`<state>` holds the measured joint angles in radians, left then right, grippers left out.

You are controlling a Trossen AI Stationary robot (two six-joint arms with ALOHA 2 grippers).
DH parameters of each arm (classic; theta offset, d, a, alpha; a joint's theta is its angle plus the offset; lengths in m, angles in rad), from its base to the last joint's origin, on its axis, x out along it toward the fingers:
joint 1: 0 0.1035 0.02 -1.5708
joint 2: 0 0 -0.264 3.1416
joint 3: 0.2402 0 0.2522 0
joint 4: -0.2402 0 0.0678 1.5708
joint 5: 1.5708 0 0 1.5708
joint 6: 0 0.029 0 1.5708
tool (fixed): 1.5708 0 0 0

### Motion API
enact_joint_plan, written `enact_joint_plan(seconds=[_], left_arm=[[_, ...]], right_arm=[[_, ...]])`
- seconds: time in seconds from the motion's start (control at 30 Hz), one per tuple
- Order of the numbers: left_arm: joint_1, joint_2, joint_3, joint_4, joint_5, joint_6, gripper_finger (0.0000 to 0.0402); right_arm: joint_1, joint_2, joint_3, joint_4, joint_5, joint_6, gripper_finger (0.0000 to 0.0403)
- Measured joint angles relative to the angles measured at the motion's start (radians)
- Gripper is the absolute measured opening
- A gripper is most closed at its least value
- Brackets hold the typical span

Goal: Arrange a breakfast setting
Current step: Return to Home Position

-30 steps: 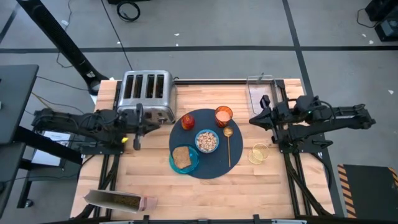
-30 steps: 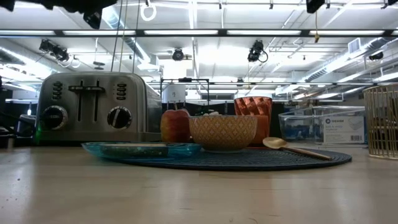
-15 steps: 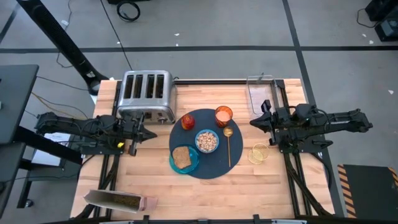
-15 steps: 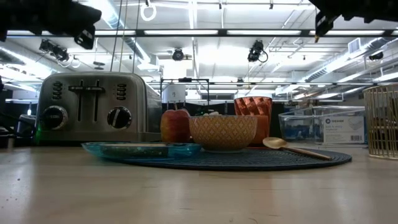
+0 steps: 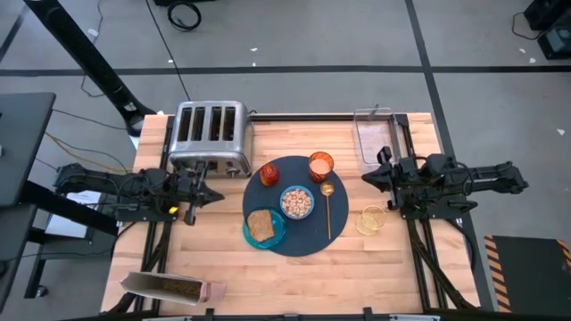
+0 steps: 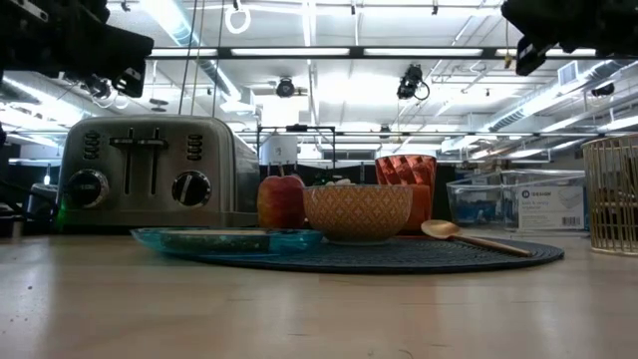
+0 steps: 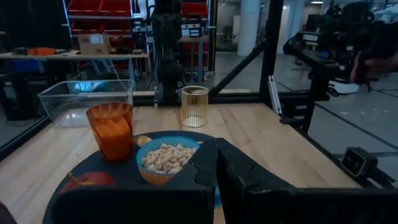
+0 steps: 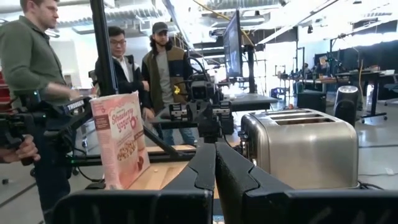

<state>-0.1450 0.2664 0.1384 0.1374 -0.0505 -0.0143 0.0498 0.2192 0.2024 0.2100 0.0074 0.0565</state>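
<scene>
Where the surface (image 5: 375, 259) comes nearest, a cereal box (image 5: 169, 287) sits on the left arm's side. Farther in, the dark-blue mat (image 5: 303, 239) carries a teal plate (image 5: 280, 231) holding the toast (image 5: 260, 226), then the blue bowl (image 5: 297, 202) full of cereal, with the gold spoon (image 5: 327, 203) just right of it. Beyond stand the apple (image 5: 269, 175) and the orange cup (image 5: 320, 166), whose contents I cannot tell. The left pincer (image 7: 215, 146) and the right pincer (image 8: 216, 148) hover closed and empty, either side of the mat. Farthest off are the toaster (image 5: 211, 135) and a clear container (image 5: 372, 138).
</scene>
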Motion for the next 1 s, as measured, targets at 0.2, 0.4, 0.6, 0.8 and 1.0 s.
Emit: enact_joint_plan(seconds=[0.2, 0.4, 0.6, 0.8, 1.0], left_arm=[[-0.011, -0.064, -0.017, -0.035, 0.0, 0.002, 0.0011], [-0.017, -0.125, -0.017, -0.098, 0.0, 0.013, 0.0011], [-0.017, -0.165, -0.017, -0.139, 0.0, 0.034, 0.0011], [-0.017, -0.164, -0.069, -0.062, 0.0, 0.033, 0.0012], [-0.016, -0.162, -0.128, 0.027, 0.0, 0.016, 0.0012]], right_arm=[[0.0, -0.05, -0.033, 0.001, 0.0, 0.0, 0.0014], [0.0, -0.094, -0.069, -0.001, 0.0, 0.003, 0.0014], [0.0, -0.111, -0.07, -0.003, 0.0, 0.003, 0.0014], [0.0, -0.123, -0.083, 0.008, 0.0, -0.002, 0.0014], [0.0, -0.122, -0.175, 0.14, -0.001, 0.025, 0.0014]])
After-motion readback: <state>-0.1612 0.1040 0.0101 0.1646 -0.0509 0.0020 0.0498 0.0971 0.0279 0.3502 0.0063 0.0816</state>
